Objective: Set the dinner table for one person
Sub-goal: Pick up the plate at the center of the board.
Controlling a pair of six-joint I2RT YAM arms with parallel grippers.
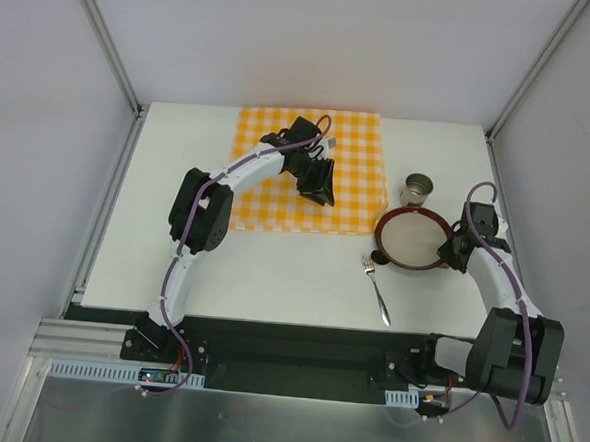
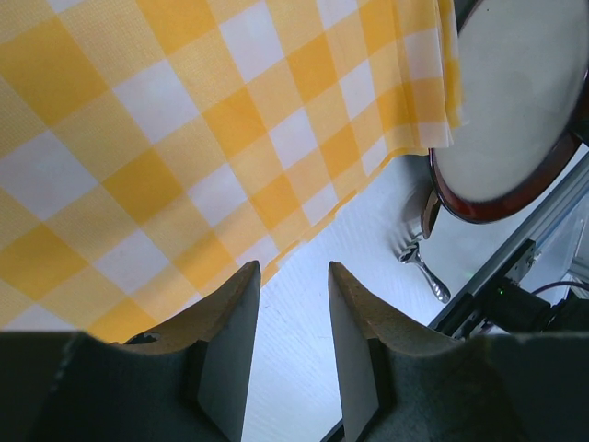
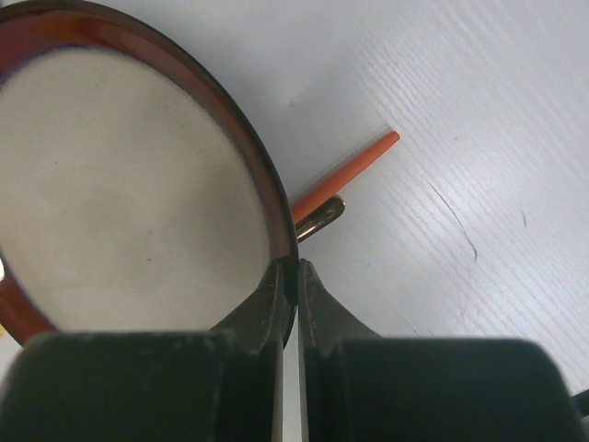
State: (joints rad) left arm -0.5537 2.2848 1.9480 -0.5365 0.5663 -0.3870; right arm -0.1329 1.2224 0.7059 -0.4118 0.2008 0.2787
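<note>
Closest to the right wrist camera, the right gripper [image 3: 290, 276] has its two dark fingers clamped on the rim of a plate [image 3: 120, 184], with the rim pinched between them. The plate has a cream centre and a dark red-brown border.

The dinner table [image 1: 272, 270] is the white matte top that fills the middle of the overhead view, with both arm bases along its 6 o'clock edge. The plate sits toward the table's 3 o'clock side, and the right gripper grips it at about the plate's 4 o'clock.

An orange-and-white checked cloth [image 1: 308, 172] lies flat at the table's 12 o'clock. Its 4 o'clock corner is just beside the plate; whether the two touch cannot be told.

A metal cup [image 1: 417, 189] stands upright at the plate's 12 o'clock, just beside the rim. A fork [image 1: 378, 291] lies on the bare table at the plate's 7 o'clock, tines toward the plate and handle pointing toward 5 o'clock.

In the right wrist view an orange stick [image 3: 345, 175] and a dark handle end [image 3: 320, 216] poke out from under the plate's edge.

The left gripper [image 2: 293, 276] hangs over the cloth's 6 o'clock border, its fingers apart with nothing between them.
</note>
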